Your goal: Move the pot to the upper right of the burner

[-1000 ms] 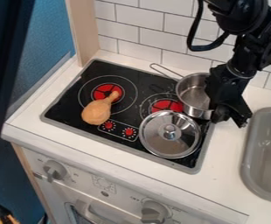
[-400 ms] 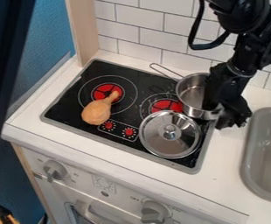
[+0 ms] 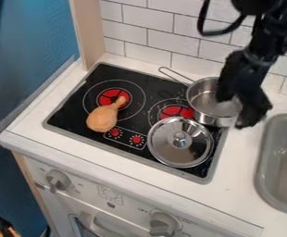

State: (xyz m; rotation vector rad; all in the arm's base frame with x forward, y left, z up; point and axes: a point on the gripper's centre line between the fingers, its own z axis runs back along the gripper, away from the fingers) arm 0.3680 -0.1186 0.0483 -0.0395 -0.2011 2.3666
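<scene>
The black gripper is over the right side of the metal pot, its fingers apart. One finger hangs over the inside of the pot, the other outside the right wall, with the rim visible between them. The pot stands upright at the stovetop's right edge, partly on the white counter, its thin handle pointing to the upper left. It is up and to the right of the right red burner. A metal lid lies just below that burner, covering part of its ring.
An orange drumstick-shaped toy lies by the left burner on the black stovetop. A grey sink is at the right. White tiles rise behind the counter, beside a wooden post.
The gripper first turned and shifted at the pot's right rim, then rose a little, uncovering more of the pot's inside. The pot, lid and toy have stayed in place.
</scene>
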